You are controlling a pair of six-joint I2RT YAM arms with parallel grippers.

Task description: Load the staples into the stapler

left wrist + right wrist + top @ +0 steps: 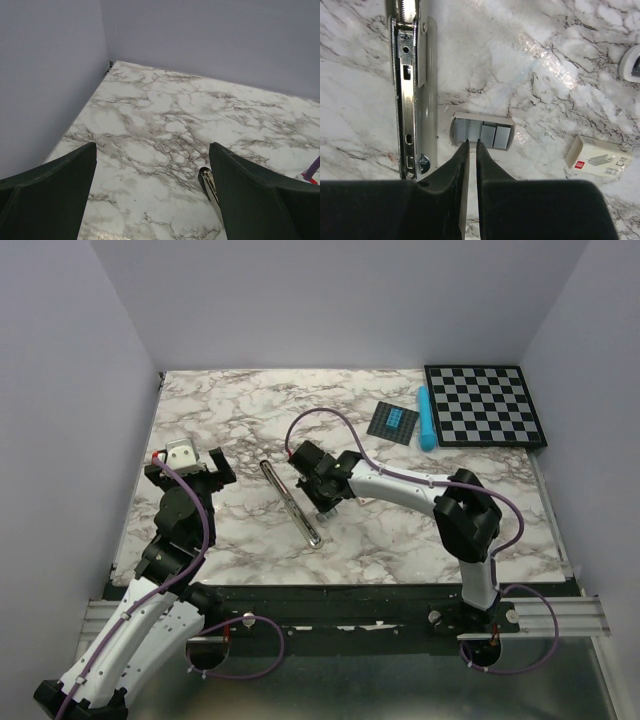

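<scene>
This looks like the pick-up step: the right fingers, nearly together, hover just above the staples at the middle of the worktop, just beside the opened stapler, not yet gripping, while the left fingers stand wide and empty, so next a strip probably needs lifting squarely over the channel.

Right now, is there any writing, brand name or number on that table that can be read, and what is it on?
No text can be read in any view.
Small white box: a red mark and a grey drawing with fine print, too small and blurred to read.
Stapler and staples: no lettering shows.
Checkerboard: black and white squares only, no letters or numbers.
</scene>
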